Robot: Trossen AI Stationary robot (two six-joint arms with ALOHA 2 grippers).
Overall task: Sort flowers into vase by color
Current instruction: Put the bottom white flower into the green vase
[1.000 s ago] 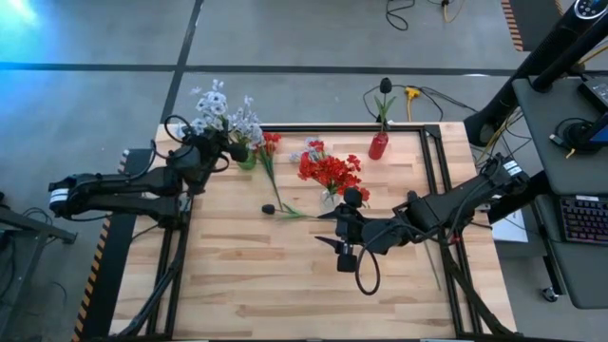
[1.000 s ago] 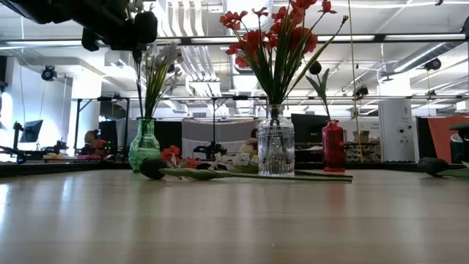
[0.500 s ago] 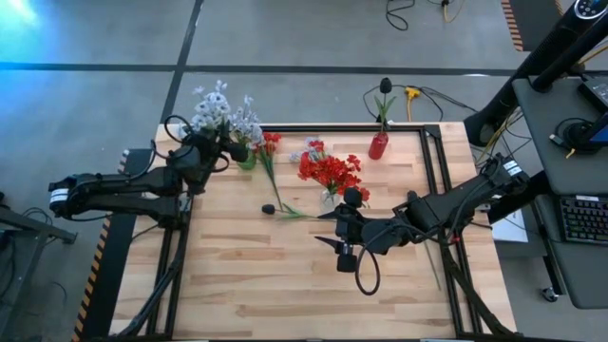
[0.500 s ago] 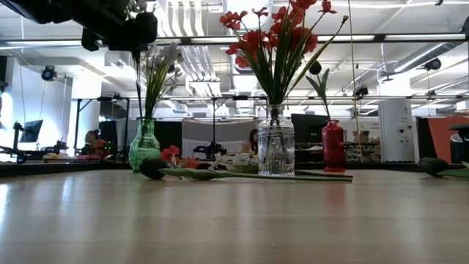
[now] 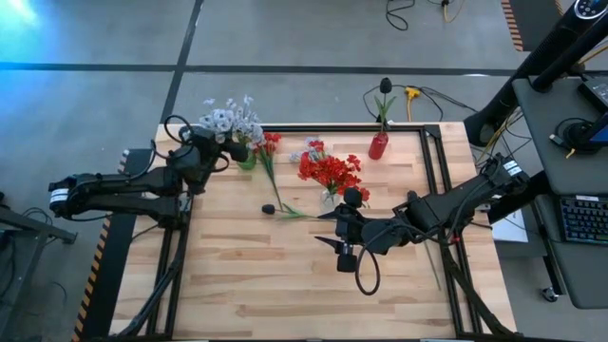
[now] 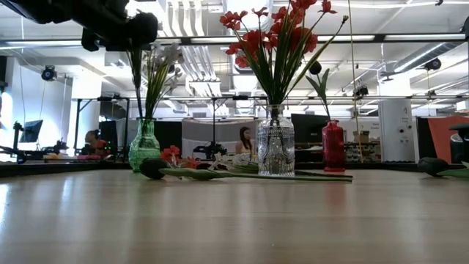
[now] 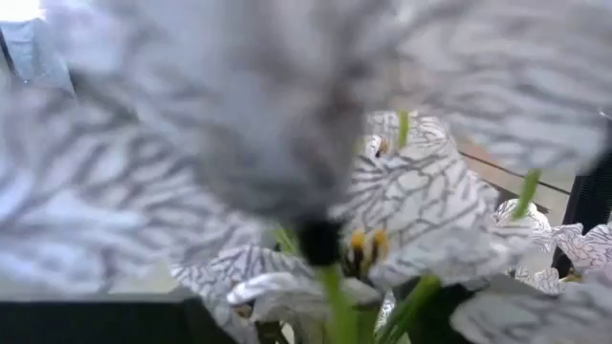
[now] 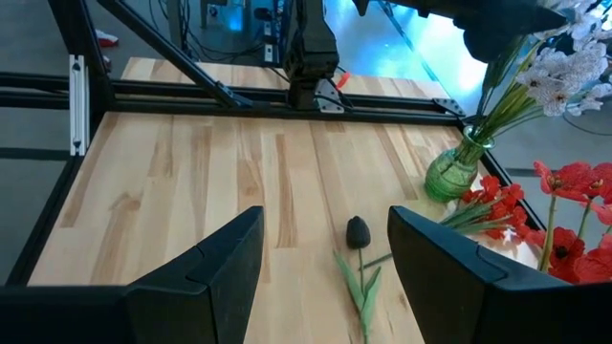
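1. So, the pale flowers (image 5: 228, 119) sit in the green vase (image 6: 144, 147) at the back left corner of the surface (image 5: 237, 275), with the left tool (image 5: 220, 149) up against the stems high above the vase mouth. Can't tell if its jaws are spread or pinching; its own camera is full of petals.
2. Risk: if that tool pulls away while a stem is snagged on it, the spray could lift back out or tip the narrow vase over.
3. Another risk: the loose red spray (image 5: 270, 142) lies right beside the green vase, so a low move there could sweep it off the back edge.
4. The dark flower (image 8: 357, 231) lies flat mid-surface, in front of the right tool (image 5: 321, 228), which hovers with its jaws spread and nothing in them. That thin stem lying flat looks easy to miss or pinch badly, and a flower held by one end would probably swing.
5. Containers: the clear glass vase (image 6: 275, 150) holds the red bunch (image 6: 275, 44); the red vase (image 6: 333, 147) at the back holds one dark bloom (image 6: 314, 68).
6. A few mixed blossoms (image 5: 312, 147) lie behind the clear vase, unsorted.
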